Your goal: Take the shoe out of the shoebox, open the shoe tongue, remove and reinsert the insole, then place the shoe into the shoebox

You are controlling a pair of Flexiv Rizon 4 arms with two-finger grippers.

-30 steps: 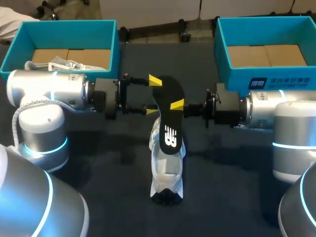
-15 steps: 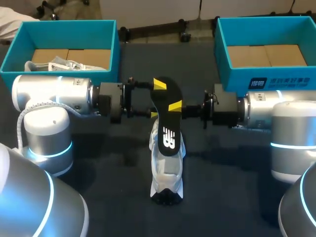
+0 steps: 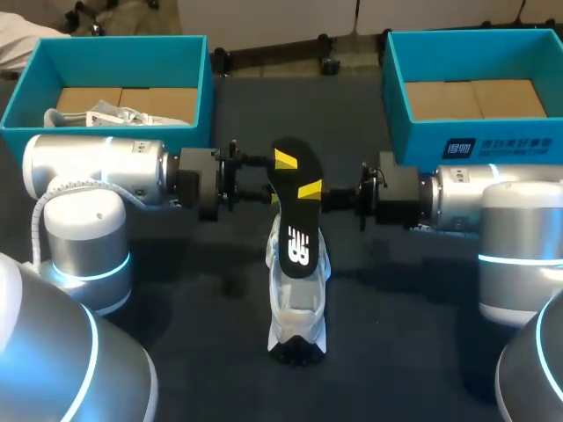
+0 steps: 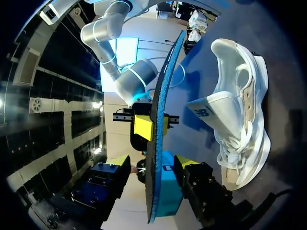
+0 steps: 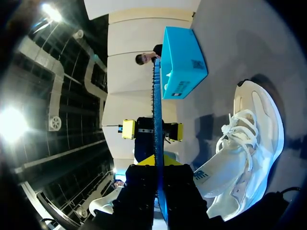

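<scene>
Right tool [image 5: 157, 177] clamped on insole [image 3: 295, 220]; left tool [image 4: 152, 163] released, straddling it; insole's long axis runs level above sneaker [image 3: 297, 308]

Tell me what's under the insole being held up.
The white shoe rests on the table below the insole, which the right gripper pinches. In the head view the insole covers the shoe's toe and laces, but the opening can be seen below it.
</scene>
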